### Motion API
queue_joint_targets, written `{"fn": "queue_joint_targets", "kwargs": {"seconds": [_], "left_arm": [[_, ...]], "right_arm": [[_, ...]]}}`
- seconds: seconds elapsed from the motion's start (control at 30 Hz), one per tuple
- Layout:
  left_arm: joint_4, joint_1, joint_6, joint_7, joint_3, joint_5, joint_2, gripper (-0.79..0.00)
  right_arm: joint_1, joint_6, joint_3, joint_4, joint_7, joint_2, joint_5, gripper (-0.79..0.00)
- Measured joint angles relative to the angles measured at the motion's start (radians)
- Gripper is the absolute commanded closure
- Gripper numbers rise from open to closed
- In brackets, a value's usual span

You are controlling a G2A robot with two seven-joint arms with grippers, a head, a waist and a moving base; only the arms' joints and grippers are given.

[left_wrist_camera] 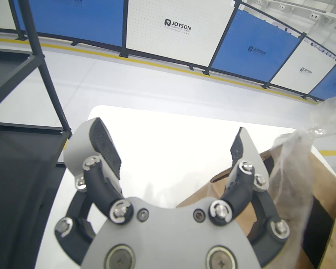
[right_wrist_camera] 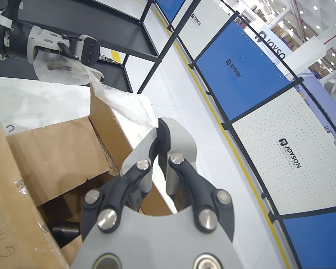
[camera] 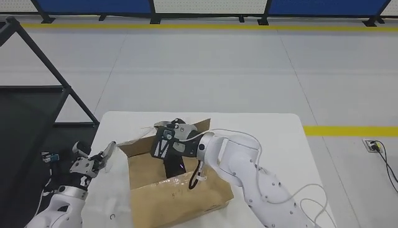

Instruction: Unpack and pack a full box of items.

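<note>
Box on table, black rack alongside

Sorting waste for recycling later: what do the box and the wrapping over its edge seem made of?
The box looks like brown corrugated cardboard, matte; fluting shows along a cut flap edge. The wrapping looks like thin clear plastic film, crinkled and see-through; which plastic cannot be told.
</note>
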Motion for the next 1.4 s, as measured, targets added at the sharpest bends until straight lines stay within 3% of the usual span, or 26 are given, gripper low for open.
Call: {"fn": "queue_joint_targets", "kwargs": {"seconds": [0.13,0.57,1.0,1.4], "left_arm": [[0.007,-0.013,0.008,-0.011,0.014,0.015,-0.001,-0.785],[0.040,-0.018,-0.111,-0.074,0.040,0.116,0.007,-0.785],[0.053,0.002,-0.234,-0.047,0.046,0.209,0.016,-0.785],[0.054,0.001,-0.174,0.028,0.008,0.138,0.012,-0.785]], "right_arm": [[0.010,0.003,-0.007,0.010,0.016,-0.003,0.004,0.000],[0.018,0.005,-0.018,0.014,0.066,-0.009,0.007,0.000],[0.045,0.013,-0.041,0.033,0.086,-0.020,0.011,0.000],[0.011,0.053,0.002,-0.075,0.093,-0.013,-0.014,0.000]]}}
